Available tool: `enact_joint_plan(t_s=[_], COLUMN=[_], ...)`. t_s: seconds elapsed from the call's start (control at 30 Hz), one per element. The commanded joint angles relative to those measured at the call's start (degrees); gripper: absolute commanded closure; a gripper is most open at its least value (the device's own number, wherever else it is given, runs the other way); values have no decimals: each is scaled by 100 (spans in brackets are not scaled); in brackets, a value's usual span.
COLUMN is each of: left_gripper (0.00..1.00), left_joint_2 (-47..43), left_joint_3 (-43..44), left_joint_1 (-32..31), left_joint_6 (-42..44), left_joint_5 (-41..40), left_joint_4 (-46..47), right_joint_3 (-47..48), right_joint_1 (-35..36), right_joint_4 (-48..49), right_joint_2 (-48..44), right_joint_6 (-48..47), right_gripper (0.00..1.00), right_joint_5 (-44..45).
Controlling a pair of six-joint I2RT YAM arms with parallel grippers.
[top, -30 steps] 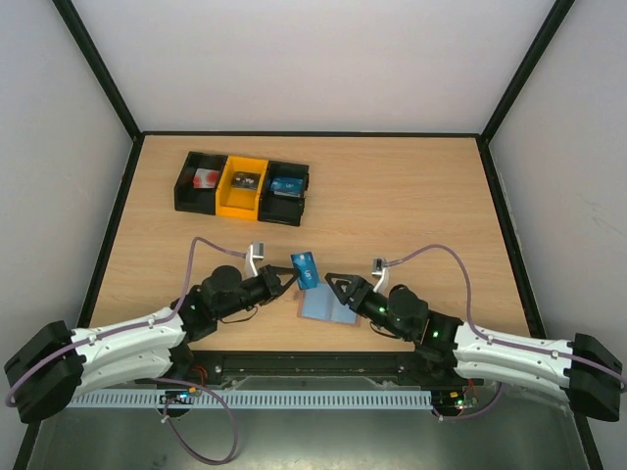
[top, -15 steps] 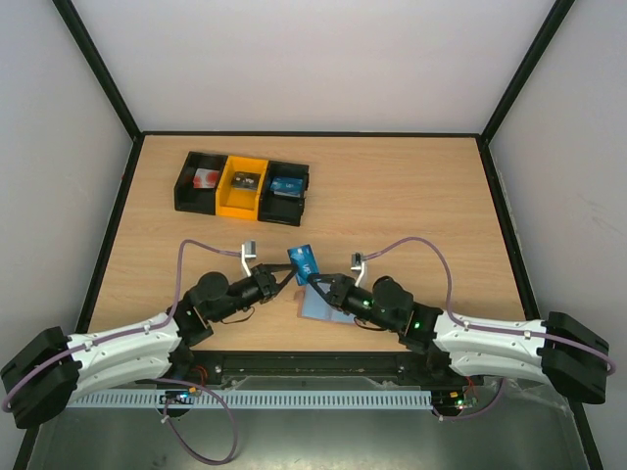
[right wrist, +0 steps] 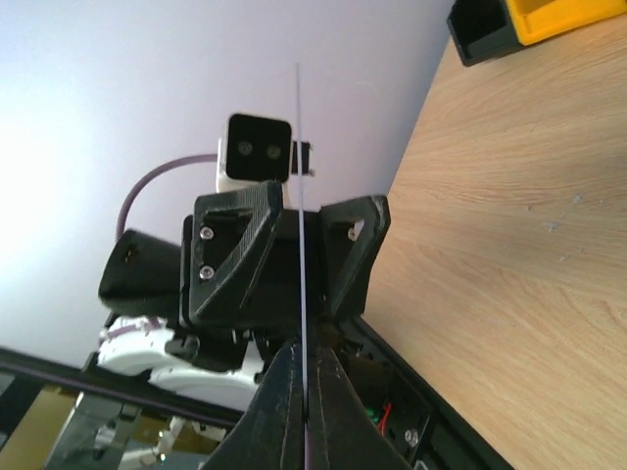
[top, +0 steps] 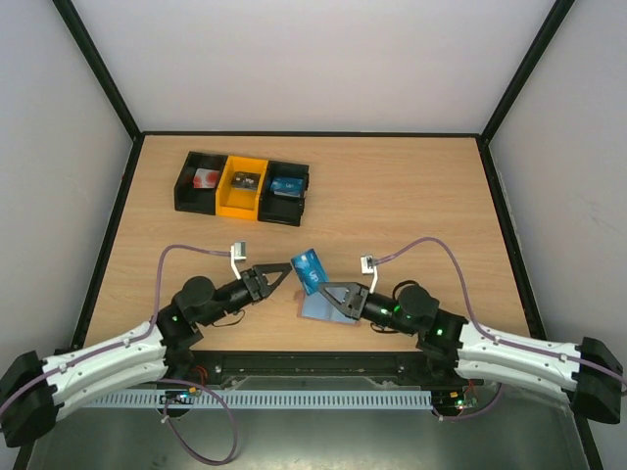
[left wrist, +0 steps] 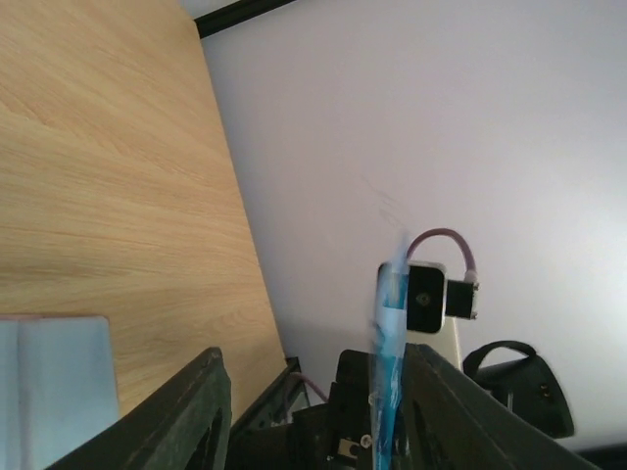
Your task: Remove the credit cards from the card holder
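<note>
Credit card (top: 309, 269) in right gripper (top: 325, 289)

Looks like a robot lab test cell from my end: bare wooden table (top: 392, 196) boxed in by plain white walls (top: 294, 59) and black frame posts (top: 100, 70). Left arm (top: 108, 357) and right arm (top: 509, 348) are bolted at the near edge, slotted cable duct (top: 294, 399) below, black-and-yellow parts bins (top: 242, 188) on top.

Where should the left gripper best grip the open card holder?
Probably its left rim, coming low from the left: the card holder lies open and flat, so only thin edges show, and the right gripper, shut on a credit card, hangs over its right part.
</note>
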Motion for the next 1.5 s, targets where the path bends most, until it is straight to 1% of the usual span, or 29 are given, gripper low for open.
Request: enact_joint_plan(t_s=[0.0, 0.17, 0.3, 0.43, 0.5, 0.6, 0.73, 0.8, 0.97, 1.0, 1.07, 1.13, 1.17, 1.2, 1.33, 1.43, 1.47], left_gripper=[49, 43, 44, 45, 47, 50, 55, 61, 92, 97, 97, 97, 97, 97, 97, 97, 97], left_joint_2=[-684, -1169, -1112, -923, -814, -686, -641, -641, -644, -650, -672, -685, -693, -768, -909, -938, -905], left_joint_3=[338, 860, 1396, 1748, 1830, 1839, 1834, 1835, 1774, 1740, 1682, 1687, 1700, 1673, 1665, 1778, 1859], left_joint_1=[16, 59, 67, 89, 141, 167, 172, 177, 203, 219, 240, 271, 301, 386, 467, 511, 523], left_joint_6=[781, 1605, 2197, 2900, 3043, 3082, 3136, 3142, 3131, 3095, 3025, 3041, 3062, 3039, 2914, 2901, 2890], left_joint_5=[83, 493, 1010, 1359, 1708, 2362, 2793, 2894, 2957, 2961, 2932, 2694, 2535, 2321, 2017, 1606, 1379], left_joint_4=[-1199, -2505, -3391, -4134, -4246, -4120, -4107, -4093, -4069, -3995, -3912, -4021, -4125, -4154, -4160, -4366, -4468], right_joint_3=[-241, -233, -85, 65, 198, 382, 476, 490, 499, 486, 469, 462, 453, 414, 323, 242, 217], right_joint_1=[15, 13, 12, 14, 15, 14, 13, 12, 17, 17, 13, 13, 18, 12, 16, 16, 17], right_joint_4=[-803, -1373, -1615, -1420, -1489, -1647, -1651, -1690, -1813, -1831, -1892, -1999, -2039, -2153, -2319, -2437, -2471], right_joint_2=[-713, -1194, -1219, -1101, -1002, -848, -763, -748, -724, -732, -760, -807, -852, -1016, -1330, -1423, -1426], right_joint_6=[-513, -825, -1238, -1414, -1522, -1670, -1755, -1820, -1926, -1930, -1948, -1964, -1965, -1916, -1797, -1698, -1673], right_gripper=[98, 98, 98, 98, 98, 98, 98, 98, 98, 98, 98, 97, 95, 86, 62, 44, 40], right_joint_5=[-713, -1400, -1836, -2332, -2380, -2485, -2621, -2610, -2546, -2514, -2436, -2310, -2207, -1965, -1467, -1179, -1095])
